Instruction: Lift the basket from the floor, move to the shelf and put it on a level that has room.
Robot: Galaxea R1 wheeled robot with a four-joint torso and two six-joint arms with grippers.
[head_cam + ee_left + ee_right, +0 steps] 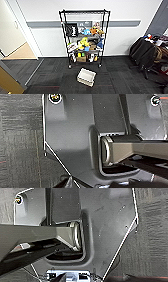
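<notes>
- Looking down from my head camera, I saw the basket (86,77) lying on the floor (50,75), turned at a slant, its white lining facing up.
- It sat just in front of the shelf (85,37), near the rack's feet but apart from them, a little to the right of the rack's middle.
- The shelf stood against a white wall (120,37) with a grey rail (125,23) running across it.
- Its top level (83,11) was bare wire, while the tiers beneath were crowded with colourful toys (86,42) and a black bag (71,30).
- A doorway (17,47) with tan wood flooring opened to the left, and dark bags heaped on a chair (147,55) stood far right.
- My arms did not reach toward the basket in the head view.
- My left wrist camera looked past the dark plate and jointed bar of my own arm straight down onto the carpet (20,144), which suggested that arm hung low with the wrist pointing at the ground.
- My right wrist camera looked down the same way, with carpet (150,238) beside the plate.
- I could not tell how wide either of my hands stood.
- Neither wrist camera showed anything held.
</notes>
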